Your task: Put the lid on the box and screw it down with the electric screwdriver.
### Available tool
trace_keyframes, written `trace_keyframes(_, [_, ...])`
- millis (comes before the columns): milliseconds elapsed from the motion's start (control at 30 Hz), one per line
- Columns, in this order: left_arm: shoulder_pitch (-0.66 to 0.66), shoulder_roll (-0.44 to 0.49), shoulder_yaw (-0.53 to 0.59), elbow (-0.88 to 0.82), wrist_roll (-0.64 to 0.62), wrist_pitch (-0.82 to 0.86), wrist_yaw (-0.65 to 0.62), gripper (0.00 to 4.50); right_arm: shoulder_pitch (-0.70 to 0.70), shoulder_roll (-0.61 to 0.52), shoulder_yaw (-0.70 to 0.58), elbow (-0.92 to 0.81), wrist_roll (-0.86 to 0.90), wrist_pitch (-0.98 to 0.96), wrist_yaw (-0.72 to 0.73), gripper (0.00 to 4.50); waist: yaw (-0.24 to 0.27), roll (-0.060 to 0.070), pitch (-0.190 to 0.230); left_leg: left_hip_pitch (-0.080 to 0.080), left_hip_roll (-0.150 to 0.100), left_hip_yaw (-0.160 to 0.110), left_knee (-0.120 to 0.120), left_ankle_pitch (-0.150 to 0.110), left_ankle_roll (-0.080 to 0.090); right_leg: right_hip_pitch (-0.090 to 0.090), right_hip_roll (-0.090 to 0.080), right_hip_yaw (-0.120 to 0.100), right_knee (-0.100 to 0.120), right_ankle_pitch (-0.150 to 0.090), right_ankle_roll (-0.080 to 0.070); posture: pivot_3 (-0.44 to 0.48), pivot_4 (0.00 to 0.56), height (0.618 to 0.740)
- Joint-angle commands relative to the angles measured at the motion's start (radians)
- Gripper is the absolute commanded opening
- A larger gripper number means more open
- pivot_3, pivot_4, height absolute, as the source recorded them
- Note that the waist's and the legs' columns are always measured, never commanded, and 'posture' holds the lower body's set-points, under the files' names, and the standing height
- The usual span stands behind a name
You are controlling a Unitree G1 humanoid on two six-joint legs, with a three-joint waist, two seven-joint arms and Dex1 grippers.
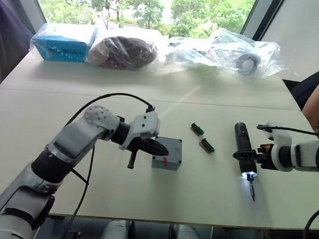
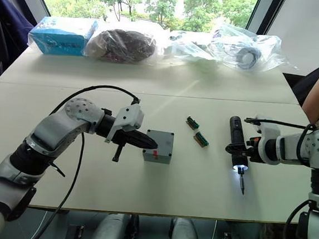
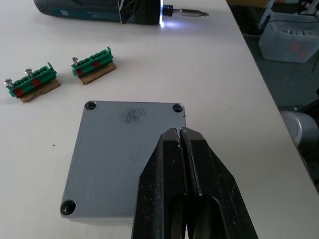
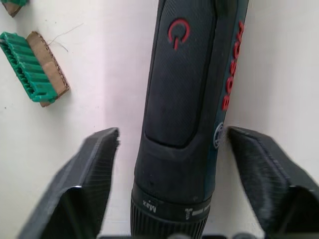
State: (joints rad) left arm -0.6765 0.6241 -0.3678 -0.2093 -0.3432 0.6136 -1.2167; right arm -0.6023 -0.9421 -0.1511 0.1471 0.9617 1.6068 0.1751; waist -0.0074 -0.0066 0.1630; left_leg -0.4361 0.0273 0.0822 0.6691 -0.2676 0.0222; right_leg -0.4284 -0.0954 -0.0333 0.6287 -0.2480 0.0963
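Lid [image 3: 124, 149] seated flat on box [image 1: 167, 162], grey and matte, recessed screw holes at corners, mid-table. Left gripper [image 3: 180, 133] over lid, fingers pressed together, not resting on its top. Electric screwdriver [image 1: 243, 151] lying flat to the right, long axis toward table's near edge, lit bit nearest it; right gripper [image 4: 172, 137] straddling its black barrel, fingers spread, not touching. Two green ribbed terminal blocks [image 1: 202, 138] between box and screwdriver.
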Motion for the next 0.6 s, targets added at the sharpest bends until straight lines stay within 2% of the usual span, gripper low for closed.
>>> trace_keyframes(33, [0.006, 0.024, 0.045, -0.016, -0.007, -0.045, -0.016, 0.0, -0.031, -0.018, -0.007, 0.003, -0.055, -0.007, 0.059, 4.49, 0.0, 0.0, 0.0, 0.0, 0.0, 0.0, 0.0, 0.0, 0.0, 0.0, 0.0, 0.0, 0.0, 0.0, 0.0, 0.0, 0.15, 0.74])
trace_keyframes(200, [-0.007, 0.017, 0.11, 0.014, -0.052, -0.004, 0.012, 0.0, -0.064, -0.031, -0.021, -0.032, -0.098, -0.018, 0.133, 4.49, -0.002, 0.0, 0.0, 0.0, 0.0, 0.0, 0.0, 0.0, 0.0, 0.0, 0.0, 0.0, 0.001, 0.0, 0.0, 0.0, 0.15, 0.74])
trace_keyframes(300, [-0.008, 0.034, 0.184, 0.044, -0.103, 0.014, 0.0, 0.0, -0.124, -0.095, -0.009, -0.076, -0.14, -0.111, 0.208, 4.49, -0.003, 0.002, 0.001, 0.0, 0.0, 0.0, 0.0, 0.0, 0.0, 0.0, 0.0, 0.0, 0.001, 0.0, 0.0, 0.0, 0.15, 0.74])
trace_keyframes(400, [-0.018, 0.024, 0.242, 0.106, -0.11, 0.029, 0.051, 0.0, -0.143, -0.142, 0.01, -0.145, -0.167, -0.239, 0.324, 4.49, -0.002, 0.002, 0.001, 0.0, 0.0, 0.0, 0.0, 0.0, 0.0, -0.001, 0.0, 0.0, 0.001, 0.0, 0.0, 0.0, 0.15, 0.74])
trace_keyframes(500, [0.006, 0.022, 0.234, 0.146, -0.039, -0.015, 0.112, 0.0, -0.066, -0.139, -0.004, -0.34, -0.138, -0.406, 0.493, 4.49, -0.002, 0.001, 0.001, 0.0, 0.001, -0.001, 0.0, 0.0, 0.0, -0.001, 0.002, -0.001, 0.001, 0.0, 0.001, 0.0, 0.15, 0.74])
trace_keyframes(600, [0.056, 0.034, 0.177, 0.154, 0.028, -0.049, 0.131, 0.0, 0.09, -0.128, 0.023, -0.554, -0.127, -0.506, 0.597, 4.49, 0.0, 0.001, 0.001, 0.0, 0.001, -0.001, 0.0, 0.0, 0.0, 0.0, 0.002, -0.001, 0.001, 0.0, 0.001, 0.0, 0.15, 0.74])
